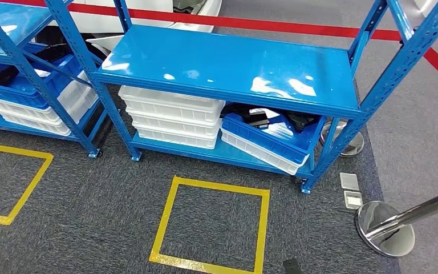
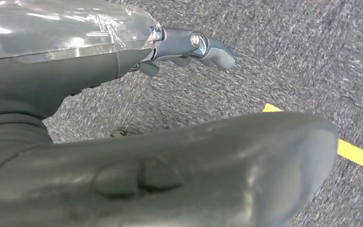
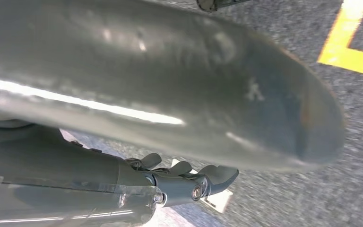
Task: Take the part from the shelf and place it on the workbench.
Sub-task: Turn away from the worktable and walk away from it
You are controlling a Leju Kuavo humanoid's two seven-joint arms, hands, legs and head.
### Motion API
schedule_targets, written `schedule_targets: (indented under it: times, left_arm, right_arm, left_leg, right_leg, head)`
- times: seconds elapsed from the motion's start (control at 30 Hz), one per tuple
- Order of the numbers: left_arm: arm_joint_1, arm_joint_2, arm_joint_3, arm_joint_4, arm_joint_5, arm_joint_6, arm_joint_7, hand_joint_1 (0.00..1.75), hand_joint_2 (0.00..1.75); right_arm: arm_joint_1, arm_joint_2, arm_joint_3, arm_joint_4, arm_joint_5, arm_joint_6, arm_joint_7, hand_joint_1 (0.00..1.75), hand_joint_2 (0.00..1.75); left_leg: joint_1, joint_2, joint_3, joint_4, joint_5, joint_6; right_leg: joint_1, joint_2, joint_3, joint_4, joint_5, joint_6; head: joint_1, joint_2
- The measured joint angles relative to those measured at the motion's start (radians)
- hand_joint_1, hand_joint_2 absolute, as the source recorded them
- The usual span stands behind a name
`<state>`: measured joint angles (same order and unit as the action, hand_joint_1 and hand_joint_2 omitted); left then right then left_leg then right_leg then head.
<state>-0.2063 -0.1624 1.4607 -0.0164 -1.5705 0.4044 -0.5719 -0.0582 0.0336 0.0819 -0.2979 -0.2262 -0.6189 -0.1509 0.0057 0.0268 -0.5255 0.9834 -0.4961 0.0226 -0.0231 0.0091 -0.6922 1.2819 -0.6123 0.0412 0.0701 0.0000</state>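
Black parts (image 1: 294,120) lie in a tilted blue bin (image 1: 260,137) on the lower level of the blue shelf (image 1: 228,71), at its right end. More dark parts (image 1: 1,75) sit in a blue bin on the neighbouring shelf at the far left. My left hand (image 2: 99,75) hangs over grey carpet, its fingers (image 2: 203,47) stretched out apart from the thick thumb (image 2: 208,165), holding nothing. My right hand (image 3: 123,182) also hangs above the floor, fingers (image 3: 210,179) straight and apart from the thumb (image 3: 179,85), with nothing in it.
A stack of white crates (image 1: 171,114) fills the lower shelf's left half. A yellow taped square (image 1: 211,225) marks the carpet in front. A chrome stanchion base (image 1: 385,229) stands at the right, with another (image 1: 351,144) behind the shelf leg. A red barrier belt hangs above the floor behind.
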Motion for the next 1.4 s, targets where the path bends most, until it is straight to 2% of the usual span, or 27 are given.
schedule_targets:
  times: [0.03,0.1,0.13,0.17,0.27,0.33,0.37,0.43,0.47,0.5,0.53,0.63,0.67,0.7,0.77,0.8,0.87,0.93,0.97,1.0,1.03,1.1,1.17,1.23,1.27,1.37,1.4]
  left_arm:
    - [0.000,0.000,0.000,0.000,0.000,0.000,0.000,0.00,0.00]
    - [0.000,-0.001,0.000,0.000,0.000,0.000,0.001,0.00,0.00]
    - [-0.001,-0.001,0.000,0.000,0.000,0.000,0.001,0.00,0.00]
    - [-0.001,-0.001,0.000,0.000,0.000,0.000,0.001,0.00,0.00]
    - [-0.002,-0.001,0.000,0.000,0.000,0.000,0.001,0.00,0.00]
    - [-0.003,-0.001,0.000,0.000,0.000,0.000,0.001,0.00,0.00]
    - [-0.003,-0.001,0.000,0.000,0.000,0.000,0.001,0.00,0.00]
    - [-0.002,-0.001,0.000,0.000,0.000,0.000,0.001,0.00,0.00]
    - [-0.001,-0.001,0.000,0.000,0.000,0.000,0.001,0.00,0.00]
    - [-0.001,-0.001,0.000,0.000,0.000,0.000,0.001,0.00,0.00]
    - [-0.001,-0.001,0.000,0.000,0.000,0.000,0.002,0.00,0.00]
    - [-0.001,-0.001,0.000,0.000,0.000,0.000,0.002,0.00,0.00]
    - [-0.002,-0.001,0.000,0.000,0.000,0.000,0.003,0.00,0.00]
    - [-0.002,-0.001,0.000,0.000,0.000,0.000,0.003,0.00,0.00]
    - [-0.003,-0.002,0.000,0.000,0.000,0.000,0.004,0.00,0.00]
    - [-0.003,-0.002,0.000,0.000,0.000,0.000,0.004,0.00,0.00]
    - [-0.003,-0.004,0.000,0.000,0.000,0.000,0.004,0.00,0.00]
    - [-0.003,-0.005,0.000,0.000,0.000,0.000,0.004,0.00,0.00]
    - [-0.002,-0.005,0.000,0.000,0.000,0.000,0.005,0.00,0.00]
    - [-0.002,-0.005,0.000,0.000,0.000,-0.001,0.005,0.00,0.00]
    - [-0.002,-0.006,0.000,0.000,0.000,-0.001,0.006,0.00,0.00]
    - [-0.003,-0.006,0.000,0.000,0.000,-0.002,0.007,0.00,0.00]
    - [-0.004,-0.006,0.000,0.000,0.000,-0.002,0.008,0.00,0.00]
    - [-0.005,-0.006,0.000,0.000,0.000,-0.002,0.009,0.00,0.00]
    - [-0.005,-0.006,0.000,0.000,0.000,-0.002,0.010,0.00,0.00]
    - [-0.007,-0.006,0.000,0.000,0.000,-0.002,0.011,0.00,0.00]
    - [-0.008,-0.006,0.000,0.000,0.000,-0.002,0.011,0.00,0.00]
  right_arm:
    - [0.001,0.000,0.002,0.002,0.000,0.001,0.002,0.00,0.00]
    - [0.000,0.000,0.006,0.005,0.000,0.002,0.003,0.00,0.00]
    - [-0.003,0.000,0.009,0.006,0.000,0.002,0.004,0.00,0.00]
    - [-0.004,0.000,0.013,0.007,0.000,0.002,0.004,0.00,0.00]
    - [-0.005,0.000,0.019,0.012,0.000,0.002,0.005,0.00,0.00]
    - [-0.004,0.000,0.022,0.014,0.000,0.002,0.005,0.00,0.00]
    - [-0.005,-0.001,0.023,0.014,0.000,0.002,0.005,0.00,0.00]
    - [-0.006,-0.001,0.025,0.014,0.000,0.002,0.006,0.00,0.00]
    - [-0.006,-0.001,0.026,0.015,-0.001,0.002,0.007,0.00,0.00]
    - [-0.005,-0.001,0.026,0.016,-0.001,0.002,0.008,0.00,0.00]
    - [-0.005,-0.001,0.027,0.018,-0.001,0.002,0.008,0.00,0.00]
    - [-0.007,-0.001,0.029,0.019,-0.002,0.002,0.009,0.00,0.00]
    - [-0.007,0.000,0.030,0.020,-0.001,0.002,0.009,0.00,0.00]
    - [-0.008,0.000,0.031,0.020,-0.001,0.003,0.009,0.00,0.00]
    - [-0.007,0.000,0.031,0.021,-0.001,0.003,0.009,0.00,0.00]
    - [-0.006,0.000,0.032,0.021,-0.001,0.003,0.009,0.00,0.00]
    - [-0.006,0.000,0.032,0.021,-0.001,0.004,0.009,0.00,0.00]
    - [-0.007,0.000,0.032,0.022,-0.001,0.004,0.010,0.00,0.00]
    - [-0.007,0.000,0.032,0.022,-0.001,0.005,0.010,0.00,0.00]
    - [-0.006,0.000,0.032,0.022,-0.001,0.005,0.012,0.00,0.00]
    - [-0.004,0.000,0.032,0.022,-0.001,0.006,0.013,0.00,0.00]
    - [-0.003,0.000,0.033,0.022,-0.001,0.007,0.014,0.00,0.00]
    - [-0.006,0.000,0.034,0.022,0.000,0.009,0.016,0.00,0.00]
    - [-0.006,0.000,0.037,0.022,0.002,0.012,0.021,0.00,0.00]
    - [-0.005,0.000,0.040,0.022,0.002,0.016,0.024,0.00,0.00]
    - [-0.003,0.001,0.045,0.022,0.001,0.028,0.034,0.00,0.00]
    - [-0.003,0.001,0.047,0.022,0.000,0.031,0.037,0.00,0.00]
  left_leg:
    - [0.001,0.005,0.000,0.002,-0.002,-0.002]
    - [0.003,0.014,-0.001,0.012,-0.009,-0.011]
    - [0.001,0.018,-0.003,0.020,-0.015,-0.018]
    - [-0.001,0.021,-0.004,0.026,-0.019,-0.024]
    - [-0.002,0.028,-0.003,0.032,-0.025,-0.039]
    - [0.001,0.015,-0.013,0.065,-0.051,-0.051]
    - [0.003,0.005,-0.031,0.109,-0.080,-0.055]
    - [0.005,-0.010,-0.089,0.240,-0.144,-0.060]
    - [0.005,-0.012,-0.113,0.292,-0.160,-0.060]
    - [0.005,-0.014,-0.124,0.312,-0.156,-0.059]
    - [0.005,-0.015,-0.117,0.293,-0.134,-0.056]
    - [0.004,-0.043,-0.040,0.106,-0.037,-0.042]
    - [0.003,-0.053,-0.023,0.062,-0.022,-0.038]
    - [0.001,-0.060,-0.018,0.043,-0.020,-0.036]
    - [-0.001,-0.054,-0.018,0.036,-0.017,-0.028]
    - [0.001,-0.048,-0.016,0.030,-0.014,-0.021]
    - [0.005,-0.033,-0.013,0.018,-0.006,-0.008]
    - [0.001,-0.019,-0.015,0.017,-0.005,-0.003]
    - [0.000,-0.012,-0.016,0.018,-0.006,-0.002]
    - [-0.001,-0.006,-0.016,0.019,-0.006,-0.001]
    - [-0.001,0.000,-0.015,0.020,-0.007,-0.001]
    - [-0.001,0.009,-0.013,0.023,-0.010,-0.005]
    - [-0.005,0.016,-0.011,0.027,-0.015,-0.013]
    - [-0.008,0.019,-0.010,0.028,-0.017,-0.023]
    - [-0.007,0.019,-0.010,0.028,-0.019,-0.022]
    - [-0.007,0.018,-0.007,0.027,-0.022,-0.008]
    - [-0.006,0.018,-0.006,0.025,-0.019,-0.008]
  right_leg:
    - [-0.002,-0.003,0.018,-0.032,0.024,0.002]
    - [-0.005,-0.020,0.082,-0.154,0.082,0.006]
    - [-0.005,-0.027,0.109,-0.209,0.101,0.002]
    - [-0.004,-0.032,0.122,-0.238,0.106,-0.003]
    - [0.001,-0.023,0.122,-0.247,0.104,-0.028]
    - [-0.001,-0.017,0.122,-0.250,0.107,-0.041]
    - [-0.002,-0.015,0.122,-0.252,0.109,-0.045]
    - [0.000,-0.008,0.120,-0.251,0.110,-0.050]
    - [0.001,-0.003,0.120,-0.251,0.110,-0.051]
    - [0.001,0.004,0.120,-0.250,0.110,-0.051]
    - [0.002,0.010,0.121,-0.250,0.110,-0.051]
    - [0.003,0.032,0.123,-0.248,0.109,-0.046]
    - [0.002,0.038,0.121,-0.247,0.110,-0.042]
    - [0.002,0.043,0.118,-0.247,0.111,-0.036]
    - [-0.001,0.051,0.115,-0.249,0.113,-0.023]
    - [-0.001,0.046,0.114,-0.245,0.109,-0.017]
    - [0.000,0.023,0.089,-0.188,0.070,-0.010]
    - [0.001,0.004,0.032,-0.063,0.004,-0.005]
    - [0.001,0.002,0.006,-0.007,-0.017,-0.003]
    - [0.001,0.001,-0.006,0.022,-0.020,-0.002]
    - [0.001,0.000,0.002,0.011,-0.004,-0.003]
    - [0.001,-0.012,0.067,-0.114,0.062,-0.007]
    - [0.006,-0.027,0.123,-0.231,0.101,-0.017]
    - [0.012,-0.027,0.133,-0.256,0.102,-0.028]
    - [0.011,-0.024,0.133,-0.257,0.103,-0.031]
    - [0.013,-0.022,0.135,-0.261,0.105,-0.033]
    - [0.014,-0.022,0.135,-0.261,0.104,-0.034]
  head:
    - [0.001,0.000]
    - [0.003,0.000]
    - [0.004,0.000]
    - [0.004,0.000]
    - [-0.006,0.000]
    - [-0.011,0.000]
    - [-0.015,0.000]
    - [-0.020,0.000]
    - [-0.021,0.000]
    - [-0.022,0.000]
    - [-0.023,0.000]
    - [-0.025,0.000]
    - [-0.025,0.000]
    - [-0.026,0.000]
    - [-0.026,0.000]
    - [-0.025,0.000]
    - [-0.017,0.000]
    - [-0.007,0.000]
    - [-0.005,0.000]
    - [-0.004,0.000]
    - [-0.004,0.000]
    - [-0.002,0.000]
    - [0.000,0.000]
    - [-0.003,0.000]
    - [-0.004,0.000]
    - [-0.009,0.000]
    - [-0.010,0.000]
